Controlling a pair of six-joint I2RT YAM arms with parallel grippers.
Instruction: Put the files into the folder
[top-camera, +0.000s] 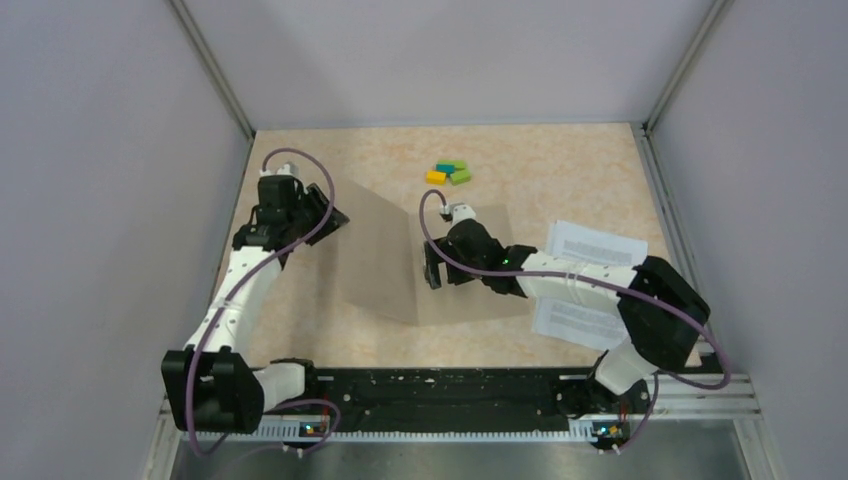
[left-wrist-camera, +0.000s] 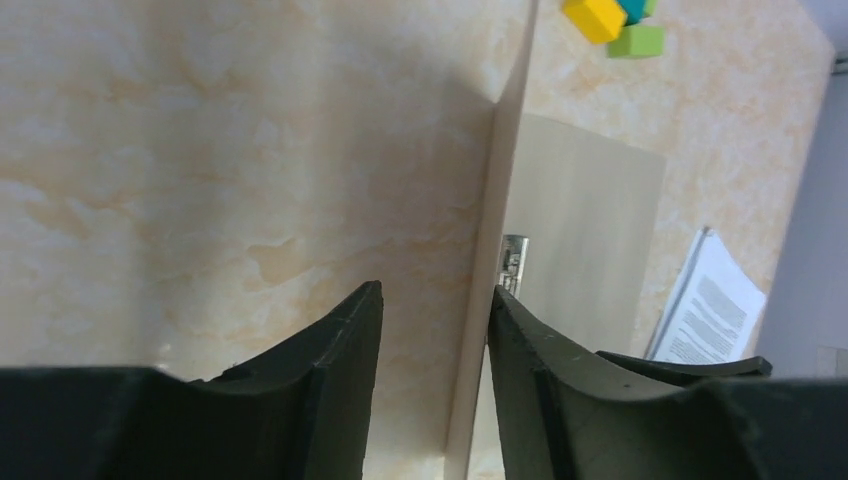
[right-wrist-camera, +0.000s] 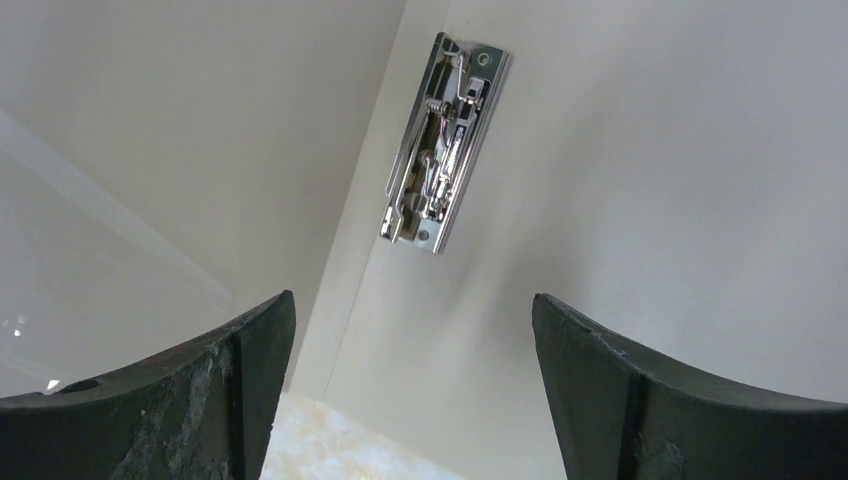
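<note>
Folder (top-camera: 378, 250) lies open mid tabletop (top-camera: 560, 170), right half flat and left cover tilted up off the surface. Inside shows only a metal clip (right-wrist-camera: 440, 150) by the fold. Files (top-camera: 595, 243) are outside the folder, on the tabletop to its right and partly under your right arm. They are white sheets with black text, stacked and slightly fanned. Your left gripper (left-wrist-camera: 435, 300) is at the raised cover's far left corner with its jaws apart. The cover's edge runs between them, close against one finger with a gap on the other side, so it's not clamped. Your right gripper (right-wrist-camera: 410, 310) hangs over the flat half near the clip, jaws wide apart, holding nothing. Can't tell if it touches the card. Coloured blocks (top-camera: 448, 172) sit at the far side, apart from the folder.
</note>
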